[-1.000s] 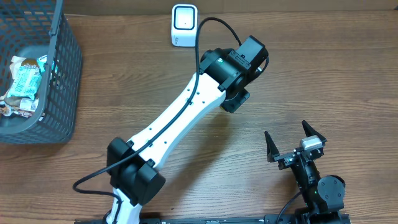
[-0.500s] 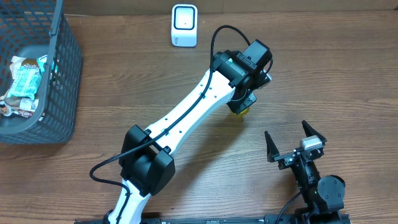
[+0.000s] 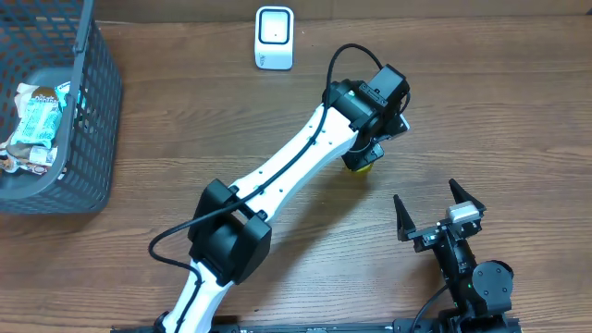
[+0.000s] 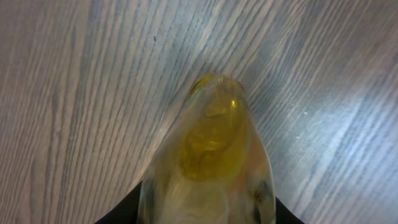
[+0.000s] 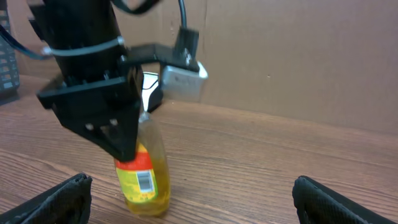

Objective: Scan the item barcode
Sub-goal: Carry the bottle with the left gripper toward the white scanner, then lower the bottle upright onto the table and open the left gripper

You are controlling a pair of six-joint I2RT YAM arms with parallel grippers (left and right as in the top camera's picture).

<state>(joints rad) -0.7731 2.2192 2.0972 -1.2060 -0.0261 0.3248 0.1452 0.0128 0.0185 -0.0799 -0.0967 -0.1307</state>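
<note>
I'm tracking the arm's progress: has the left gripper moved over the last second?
Yes. Overhead, the left gripper has shifted right and nearer the front edge, farther from the white scanner.

White-and-black left arm [image 3: 305, 153], black right arm [image 3: 470, 270] with a silver-grey camera.
White tube links [image 3: 273, 183], boxy black joint housings [image 3: 229, 242], looping black cable [image 3: 348, 45]; right end effector [image 3: 424, 190] with pointed black fingers [image 3: 404, 220].

The desk [image 3: 518, 111] is smooth wood-grain with a faint sheen. The bottle [image 5: 149, 186] is clear glossy plastic; the basket [image 3: 92, 120] is dark matt plastic mesh, the scanner [image 3: 274, 37] smooth white plastic.
</note>
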